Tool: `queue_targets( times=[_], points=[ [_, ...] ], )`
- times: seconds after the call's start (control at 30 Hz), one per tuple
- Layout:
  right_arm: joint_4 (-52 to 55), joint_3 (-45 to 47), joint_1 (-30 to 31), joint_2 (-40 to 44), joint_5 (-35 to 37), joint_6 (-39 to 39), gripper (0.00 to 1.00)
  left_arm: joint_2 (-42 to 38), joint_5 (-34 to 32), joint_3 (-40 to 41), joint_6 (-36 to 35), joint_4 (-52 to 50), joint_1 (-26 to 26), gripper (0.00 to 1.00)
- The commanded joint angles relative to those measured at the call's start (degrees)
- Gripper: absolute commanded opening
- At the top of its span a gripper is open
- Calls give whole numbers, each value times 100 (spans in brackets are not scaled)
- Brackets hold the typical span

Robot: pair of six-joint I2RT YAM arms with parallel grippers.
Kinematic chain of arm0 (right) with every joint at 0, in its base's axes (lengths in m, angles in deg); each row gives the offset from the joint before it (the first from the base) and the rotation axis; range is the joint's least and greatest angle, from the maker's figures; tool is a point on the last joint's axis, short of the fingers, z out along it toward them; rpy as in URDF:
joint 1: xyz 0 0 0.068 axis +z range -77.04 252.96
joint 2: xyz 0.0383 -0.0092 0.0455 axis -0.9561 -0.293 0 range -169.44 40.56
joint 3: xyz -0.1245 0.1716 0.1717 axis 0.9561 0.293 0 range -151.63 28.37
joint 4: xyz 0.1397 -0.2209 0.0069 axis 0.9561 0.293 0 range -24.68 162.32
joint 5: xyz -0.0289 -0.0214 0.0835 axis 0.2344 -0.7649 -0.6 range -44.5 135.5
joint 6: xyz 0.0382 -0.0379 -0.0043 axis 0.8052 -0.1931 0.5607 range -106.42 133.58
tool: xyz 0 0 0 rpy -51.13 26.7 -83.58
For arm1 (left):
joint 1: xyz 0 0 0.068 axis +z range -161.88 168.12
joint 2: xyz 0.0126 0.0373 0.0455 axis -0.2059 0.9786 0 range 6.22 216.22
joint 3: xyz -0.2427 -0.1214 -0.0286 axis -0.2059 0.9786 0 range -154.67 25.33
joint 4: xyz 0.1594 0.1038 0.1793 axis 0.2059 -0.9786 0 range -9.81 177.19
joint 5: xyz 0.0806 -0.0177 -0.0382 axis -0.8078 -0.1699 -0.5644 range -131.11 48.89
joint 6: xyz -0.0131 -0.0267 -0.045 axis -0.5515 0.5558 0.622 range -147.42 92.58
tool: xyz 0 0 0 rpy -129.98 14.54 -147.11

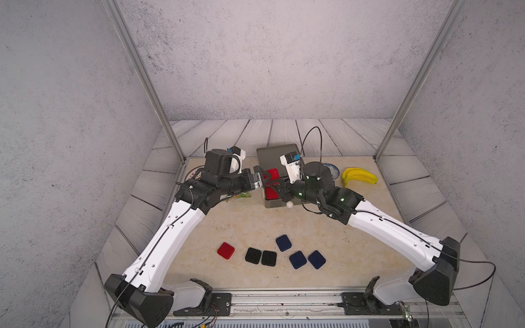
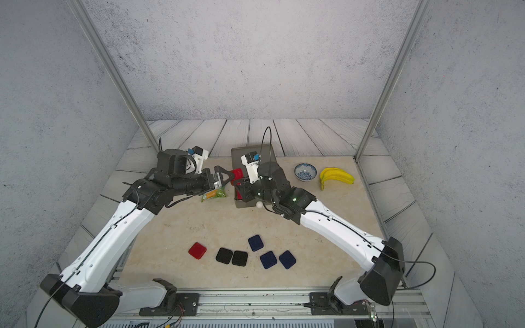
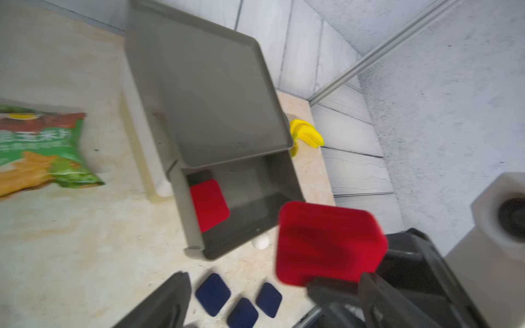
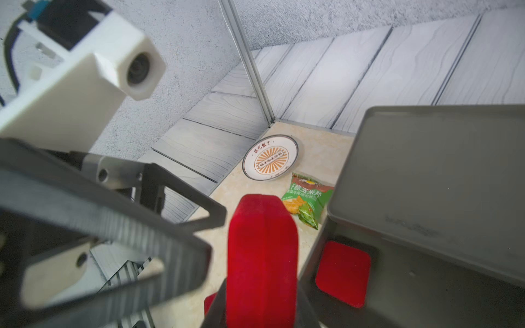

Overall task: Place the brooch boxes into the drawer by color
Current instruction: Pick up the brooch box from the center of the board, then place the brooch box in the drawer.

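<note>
The right tool (image 4: 260, 298) is clenched on the held red box (image 3: 329, 244). Its jaws pinch the two flat faces near one edge, and the lid seam faces the right wrist camera. The left tool (image 4: 216, 235) stands just beside it with jaws spread wide, gripping nothing and clear of the box. Both top views place this meeting in the air, at the side of the chest (image 3: 216, 99) nearer the left arm and over the rim of its pulled-out grey drawer (image 3: 255, 204). A second red box (image 3: 208, 204) lies flat in that drawer against one wall, and the drawer's white knob (image 1: 289, 205) points toward the robot. Farther out on the counter (image 1: 255, 221), near the arm bases, lie a loose red box (image 1: 225, 250), two black boxes (image 1: 253, 255) side by side, and three navy boxes (image 1: 297, 259) in a loose cluster. A snack packet (image 3: 37, 147), a plate (image 4: 270, 157), a bowl (image 2: 305, 171) and bananas (image 1: 359, 176) sit around the chest and play no part. The boxes look light and stiff, with a matte, felt-like skin that should give the pads good friction. Squeezing the flat faces should also keep the lid shut. Held this close to one edge, though, the box may pivot, so a low, gentle drop into the drawer seems wise. The ones lying flat are probably best taken from above, across opposite edges.
</note>
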Motion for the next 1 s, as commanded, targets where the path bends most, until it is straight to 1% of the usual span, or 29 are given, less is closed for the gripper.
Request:
queue_targets(
  times=[0.0, 0.07, 0.1, 0.2, 0.27, 0.33, 0.43, 0.63, 0.83, 0.87, 0.9, 0.93, 0.97],
  points=[
    [751, 72, -739, 336, -627, 277, 0, -243, -1093, -143, -696, -976, 376, 98],
    [1197, 39, -1088, 291, -888, 261, 0, -373, -1517, 12, -959, -1287, 579, 98],
    [1425, -15, -1218, 223, -980, 177, 0, -443, -1607, 177, -1063, -1401, 699, 98],
    [1780, -206, -1386, -44, -1071, 44, 0, -646, -1510, 663, -1219, -1477, 1067, 98],
    [1841, -334, -1404, -300, -1181, 23, 0, -739, -1457, 931, -1290, -1516, 1186, 98],
    [1826, -441, -1403, -548, -1451, 18, 0, -783, -1508, 1163, -1374, -1612, 1228, 98],
    [1670, -446, -1404, -861, -1621, 105, 0, -795, -1570, 1429, -1420, -1714, 1256, 98],
    [1683, -828, -1408, -1514, -1617, 129, 0, -823, -1545, 1977, -1356, -1688, 1256, 98],
    [2025, -1301, -1404, -1979, -1542, 63, 0, -831, -1475, 2154, -1262, -1610, 1256, 99],
    [2129, -1376, -1403, -2035, -1513, 35, 6, -822, -1467, 2155, -1254, -1587, 1256, 98],
    [2286, -1484, -1404, -2110, -1460, -1, 16, -805, -1445, 2158, -1249, -1577, 1255, 98],
    [2486, -1611, -1403, -2160, -1362, -79, 30, -787, -1424, 2148, -1254, -1580, 1256, 99],
    [2656, -1702, -1403, -2198, -1277, -160, 37, -771, -1406, 2149, -1264, -1583, 1250, 98]
  ],
)
